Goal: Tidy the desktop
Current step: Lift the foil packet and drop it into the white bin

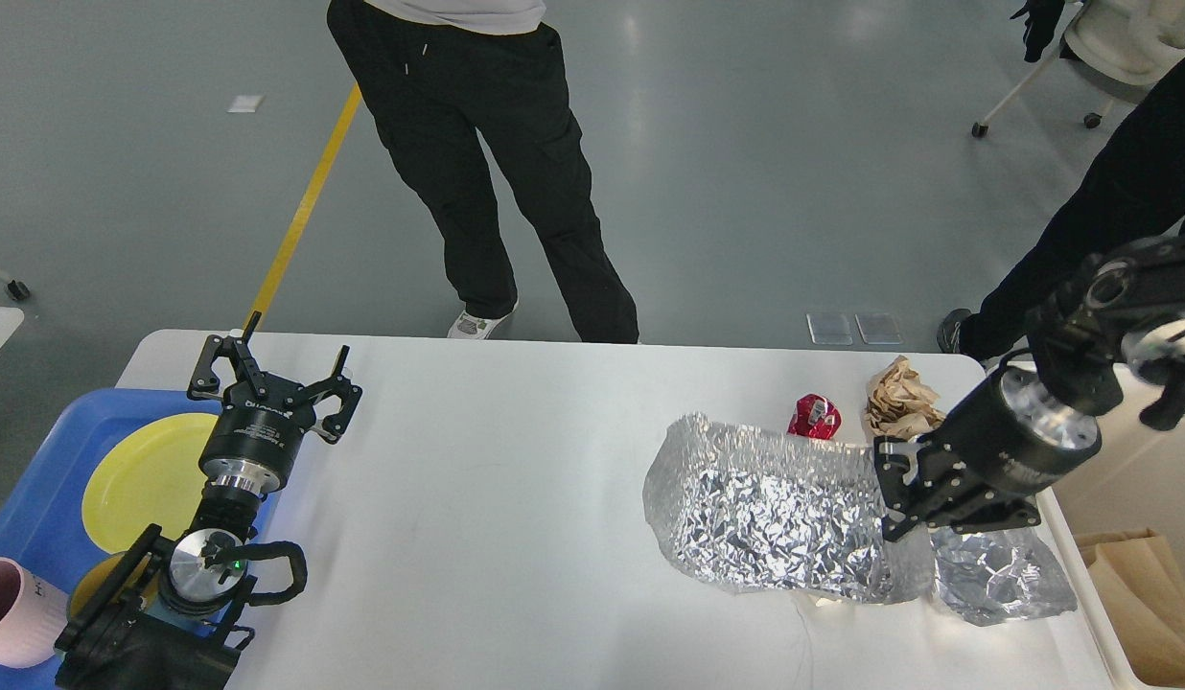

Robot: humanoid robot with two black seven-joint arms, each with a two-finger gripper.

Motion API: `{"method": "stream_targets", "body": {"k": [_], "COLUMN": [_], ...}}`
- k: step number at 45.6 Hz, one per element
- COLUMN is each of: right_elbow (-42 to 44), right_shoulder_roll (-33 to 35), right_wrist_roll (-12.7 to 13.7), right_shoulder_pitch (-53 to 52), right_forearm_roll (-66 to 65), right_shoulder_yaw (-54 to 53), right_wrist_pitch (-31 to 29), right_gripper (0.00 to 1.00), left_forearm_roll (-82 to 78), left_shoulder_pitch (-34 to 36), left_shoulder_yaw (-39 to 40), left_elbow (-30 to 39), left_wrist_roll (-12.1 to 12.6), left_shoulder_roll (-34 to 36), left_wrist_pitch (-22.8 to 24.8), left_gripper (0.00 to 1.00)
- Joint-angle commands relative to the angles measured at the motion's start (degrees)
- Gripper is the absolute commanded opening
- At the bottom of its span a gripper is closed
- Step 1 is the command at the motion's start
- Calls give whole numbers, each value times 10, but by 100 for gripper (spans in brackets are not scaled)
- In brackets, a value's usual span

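Large white counter (516, 498) filling the near half of the view, rounded corners at the far edge. Left gripper (274, 376) near the far left corner, fingers spread wide, nothing between them, just beside a blue tray (65, 460) off the counter's left edge. On that tray: yellow plate (147, 474), and a pink cup (8, 613) at the near left corner.

Right gripper (897, 498) over the right part of the counter, closed on the right edge of a big crumpled foil sheet (765, 503), which hangs lifted and spreads toward the left. Second piece of foil (1000, 580) lying on the counter just near and right of the gripper. Red crushed can (815, 415) mostly hidden behind the far edge of the lifted foil. Crumpled brown paper (897, 398) just right of the can, near the far right corner. Cream bin (1139, 470) against the counter's right edge, brown paper bag (1139, 594) at its near end.

Beyond the far edge, on grey floor: legs in black trousers (497, 182), yellow floor line (305, 206).
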State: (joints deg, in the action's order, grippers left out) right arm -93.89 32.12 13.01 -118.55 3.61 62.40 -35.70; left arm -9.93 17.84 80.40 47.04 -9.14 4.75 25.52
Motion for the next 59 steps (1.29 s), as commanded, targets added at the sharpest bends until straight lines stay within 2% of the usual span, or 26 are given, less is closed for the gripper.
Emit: {"method": "stream_targets", "body": {"k": [1,7,12,18,23,28,37,42,49,59], "right_elbow": [0,-13,-12,-9,12,75,284,355,464,647], "right_shoulder_roll": [-10,-35,-63,-57,-48,6,125,159,153,97], "right_wrist_roll": [0,0,-4,-4,-4,-1,-3,-3,-3,-4], "right_shoulder_pitch": [-95,-151,-170,-171,-162,-122,45,174,380,651], "right_forearm_roll": [12,12,12,10,10,9,4,4,4,4], "right_shoulder_yaw": [56,119,181,197,214,232,214,142,37,-150], "right_wrist_pitch": [-14,-18,18,61,69,70,74,129,236,336], "right_gripper": [0,0,0,0,0,0,0,0,0,0], "left_forearm_roll": [0,0,0,0,0,0,0,0,0,0], "left_shoulder_pitch": [0,0,0,0,0,0,0,0,0,0], "left_shoulder_yaw": [-1,-1,-1,-1,-1,-1,-1,-1,-1,-1], "left_elbow": [1,0,1,0,1,1,0,0,1,0], "left_wrist_roll": [0,0,0,0,0,0,0,0,0,0], "left_shoulder_roll": [0,0,0,0,0,0,0,0,0,0], "left_wrist_pitch": [0,0,0,0,1,0,1,0,1,1], "left_gripper": [97,97,97,97,97,97,97,97,97,97]}}
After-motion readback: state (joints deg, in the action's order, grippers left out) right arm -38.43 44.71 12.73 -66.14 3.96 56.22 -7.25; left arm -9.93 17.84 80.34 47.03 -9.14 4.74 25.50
